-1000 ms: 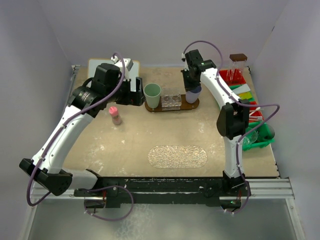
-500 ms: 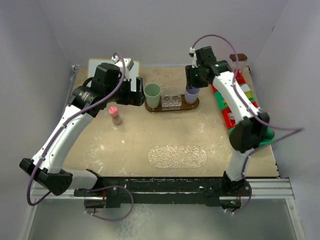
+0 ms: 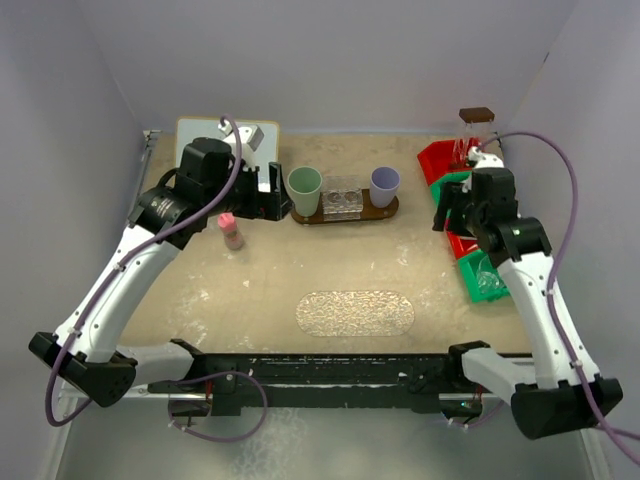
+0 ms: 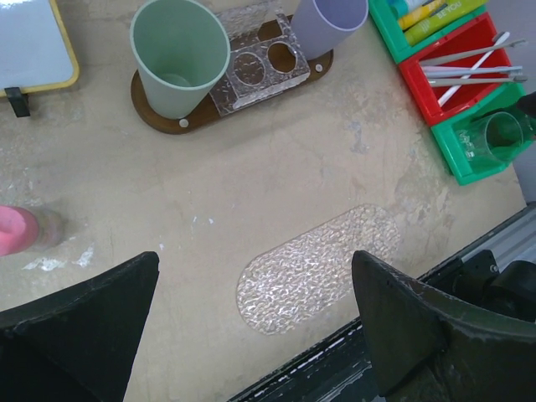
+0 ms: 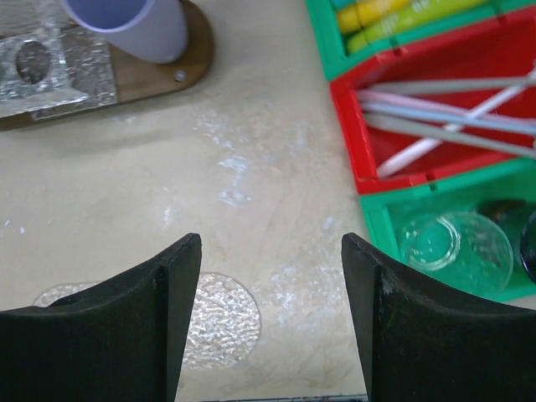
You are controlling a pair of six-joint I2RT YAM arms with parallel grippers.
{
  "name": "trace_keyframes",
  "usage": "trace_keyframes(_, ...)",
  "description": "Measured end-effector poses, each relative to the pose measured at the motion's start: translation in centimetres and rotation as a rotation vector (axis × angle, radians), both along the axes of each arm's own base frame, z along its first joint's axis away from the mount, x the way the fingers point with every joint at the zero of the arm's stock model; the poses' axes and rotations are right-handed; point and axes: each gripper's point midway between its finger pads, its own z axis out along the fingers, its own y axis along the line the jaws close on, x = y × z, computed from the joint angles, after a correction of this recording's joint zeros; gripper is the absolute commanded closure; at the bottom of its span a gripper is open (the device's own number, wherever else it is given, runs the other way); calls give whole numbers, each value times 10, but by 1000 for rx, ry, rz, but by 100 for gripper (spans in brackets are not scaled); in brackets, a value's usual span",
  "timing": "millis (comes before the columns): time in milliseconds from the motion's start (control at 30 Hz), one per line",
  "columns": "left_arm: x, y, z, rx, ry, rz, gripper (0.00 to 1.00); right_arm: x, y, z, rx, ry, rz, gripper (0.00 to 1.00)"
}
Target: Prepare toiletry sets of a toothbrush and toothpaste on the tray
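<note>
The brown oval tray carries a green cup, a clear two-hole rack and a lavender cup. My left gripper hovers open just left of the green cup, holding nothing. Open and empty too, my right gripper hangs between the tray and the bins. Slim pale toothbrushes lie in a red bin. Yellow and green toothpaste tubes lie in the green bin behind it. Both rack holes are empty.
A pink-capped little bottle stands left of the tray. A clear textured oval mat lies near the front. A clear cup sits in the nearest green bin. A white board lies at the back left.
My right gripper opened, left the lavender cup standing on the tray's right end, and swung back right toward the bins. The left arm shifted only slightly.
</note>
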Motion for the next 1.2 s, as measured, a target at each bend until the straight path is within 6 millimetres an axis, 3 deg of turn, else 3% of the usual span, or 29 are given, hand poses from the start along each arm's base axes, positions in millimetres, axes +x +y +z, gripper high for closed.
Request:
trace_keyframes(100, 0, -4, 1, -20, -1, -9, 7, -17, -20, -10, 22, 19, -88, 30)
trace_keyframes(200, -2, -7, 0, -37, 9, -20, 7, -24, -23, -11, 41, 26, -118, 29)
trace_keyframes(333, -3, -11, 2, -54, 9, -35, 6, -24, -22, -15, 68, 39, -145, 27)
trace_keyframes(467, -4, -12, 2, -58, 11, -42, 7, -11, -28, -31, 119, 99, -215, 35)
trace_keyframes(600, -4, -12, 2, -58, 11, -43, 7, 22, -42, -49, 229, 184, -349, 38)
trace_keyframes(700, -3, -12, 2, -55, 10, -43, 7, 54, -63, -58, 336, 199, -472, 39)
trace_keyframes(900, 3, -10, -7, -14, 12, -36, 6, 115, -95, -61, 389, 126, -617, 37)
trace_keyframes(1067, 18, -10, -18, 47, 29, -29, 7, 140, -122, -71, 308, 31, -695, 37)
trace_keyframes(1200, 27, -11, -26, 80, 34, -30, 7, 147, -141, -78, 242, -33, -714, 38)
